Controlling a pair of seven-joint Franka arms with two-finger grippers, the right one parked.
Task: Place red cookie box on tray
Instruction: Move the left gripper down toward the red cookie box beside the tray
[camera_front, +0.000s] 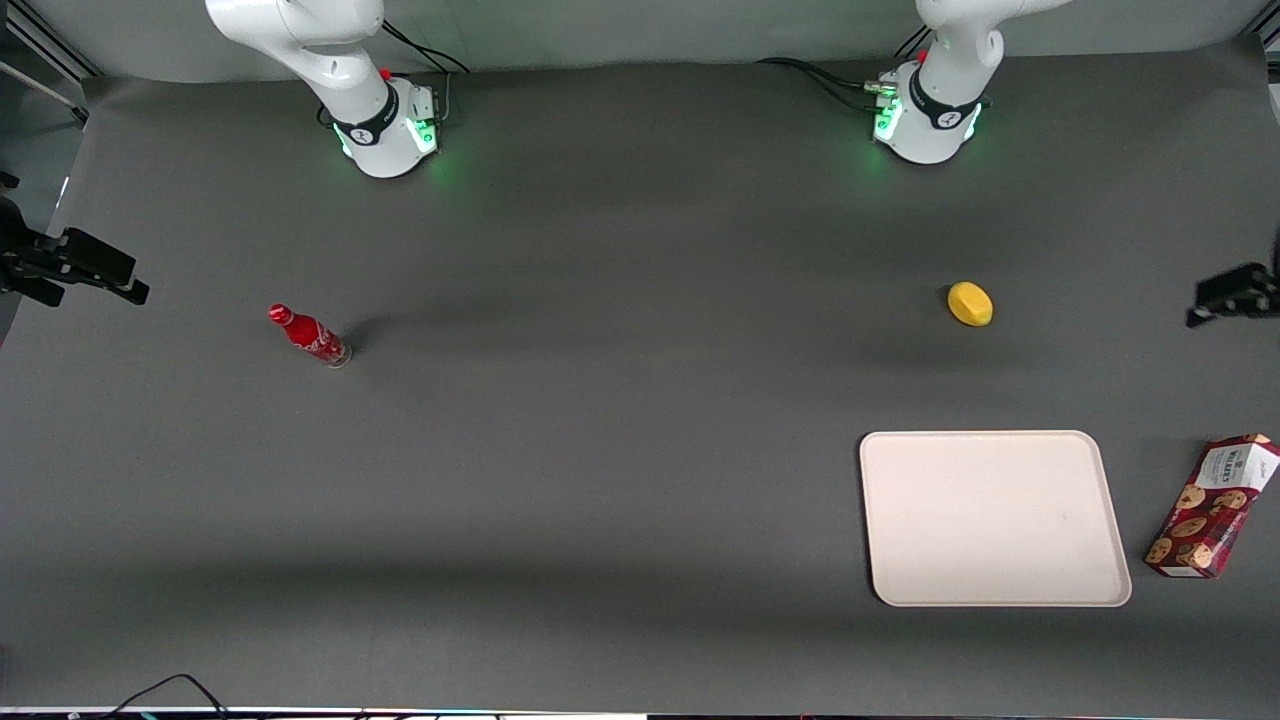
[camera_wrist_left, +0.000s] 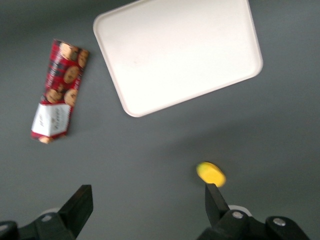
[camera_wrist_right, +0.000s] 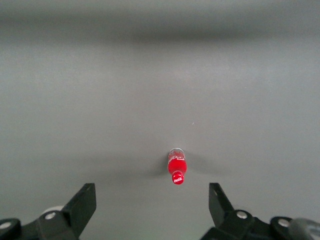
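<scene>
Red cookie box (camera_front: 1212, 507): front view — lies flat on the dark table (camera_front: 600, 450) at the working arm's end, just beside the tray but apart from it, skewed to the tray's edges, white label end farther from the camera. Untouched.
Tray (camera_front: 1100, 590): front view — cream, bare, flat on the table, long sides across the view; nothing rests in it, so the box has its pick of spots.
Lemon (camera_front: 970, 303): front view — farther from the camera than the tray, well apart from it, not in the way.
Red bottle (camera_front: 308, 335): front view — toward the parked arm's end, well apart from everything in play.
Gripper (camera_front: 1235, 293): front view — only a dark part shows at the frame's edge, high over the table, farther from the camera than the box.
Gripper (camera_wrist_left: 147, 200): left wrist view — fingers spread wide, nothing between them; it hangs well above the table. Box (camera_wrist_left: 58, 90), tray (camera_wrist_left: 130, 107) and lemon (camera_wrist_left: 210, 173) all show below.
Judgement: the reach toward the box has hardly begun; the wrist probably needs turning to match the carton's skew and close across its narrow width.
Right wrist view: only the bottle (camera_wrist_right: 177, 167), standing upright.
</scene>
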